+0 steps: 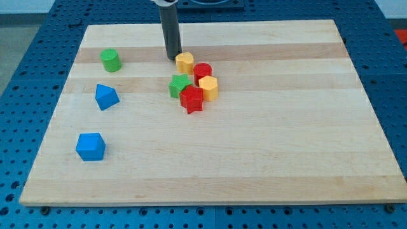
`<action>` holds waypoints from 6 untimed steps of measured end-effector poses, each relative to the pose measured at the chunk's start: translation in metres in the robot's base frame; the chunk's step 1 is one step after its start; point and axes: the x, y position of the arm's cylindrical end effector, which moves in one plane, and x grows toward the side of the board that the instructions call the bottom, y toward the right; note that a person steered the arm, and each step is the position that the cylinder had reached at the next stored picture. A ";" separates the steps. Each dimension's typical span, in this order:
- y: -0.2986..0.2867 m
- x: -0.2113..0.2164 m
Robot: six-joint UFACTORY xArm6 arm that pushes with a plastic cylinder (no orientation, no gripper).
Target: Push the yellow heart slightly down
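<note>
The yellow heart (185,62) lies on the wooden board (267,140) near the top middle. It is the topmost block of a tight cluster. My tip (172,58) stands just to the heart's upper left, touching or almost touching it. Right below the heart are a red cylinder (203,71), a yellow hexagon (208,87), a green star (180,84) and a red star (192,99).
A green cylinder (110,60) stands at the upper left. A blue triangular block (106,97) lies below it. A blue cube-like block (90,146) sits at the lower left. The board's edges meet a blue perforated table (19,70).
</note>
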 end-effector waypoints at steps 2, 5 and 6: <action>0.015 -0.016; 0.044 0.021; 0.044 0.027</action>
